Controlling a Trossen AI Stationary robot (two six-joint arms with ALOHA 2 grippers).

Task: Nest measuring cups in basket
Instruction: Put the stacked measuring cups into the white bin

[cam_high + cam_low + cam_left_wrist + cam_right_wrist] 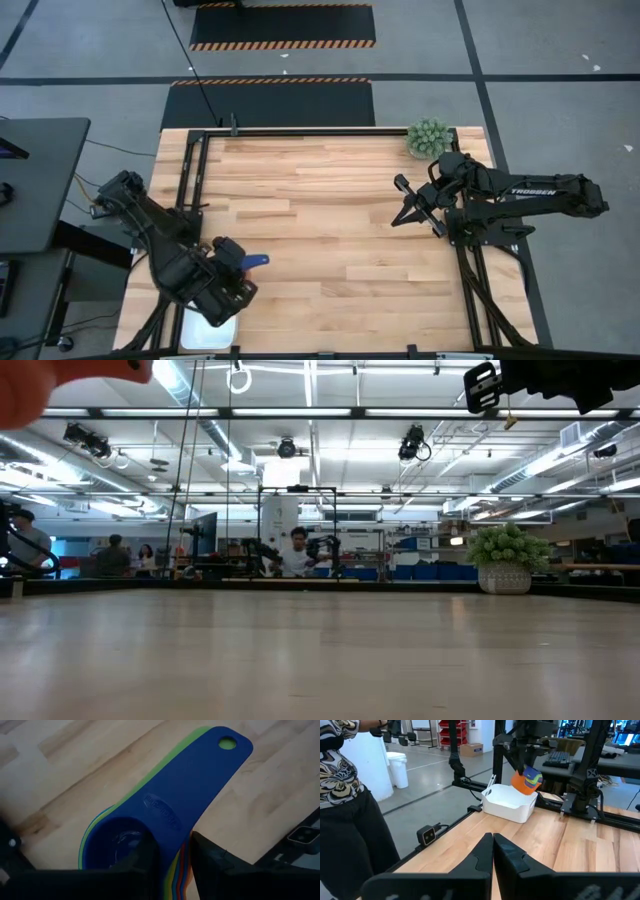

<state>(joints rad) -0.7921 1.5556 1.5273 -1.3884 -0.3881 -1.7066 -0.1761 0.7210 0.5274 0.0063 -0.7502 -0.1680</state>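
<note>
Your left gripper [228, 272] pinches the nested stack of measuring cups [526, 779] by one rim, held in the air above the basket [507, 802] at the worktop's front left corner. Release while still high or tilted and the cups may scatter outside it. The right gripper [418, 208] waits closed near the worktop's right edge.

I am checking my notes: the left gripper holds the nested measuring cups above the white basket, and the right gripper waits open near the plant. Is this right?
One error: the right gripper is shut, as the right wrist view shows. The left gripper does hold the nested measuring cups above the white basket, and the plant is near.
</note>
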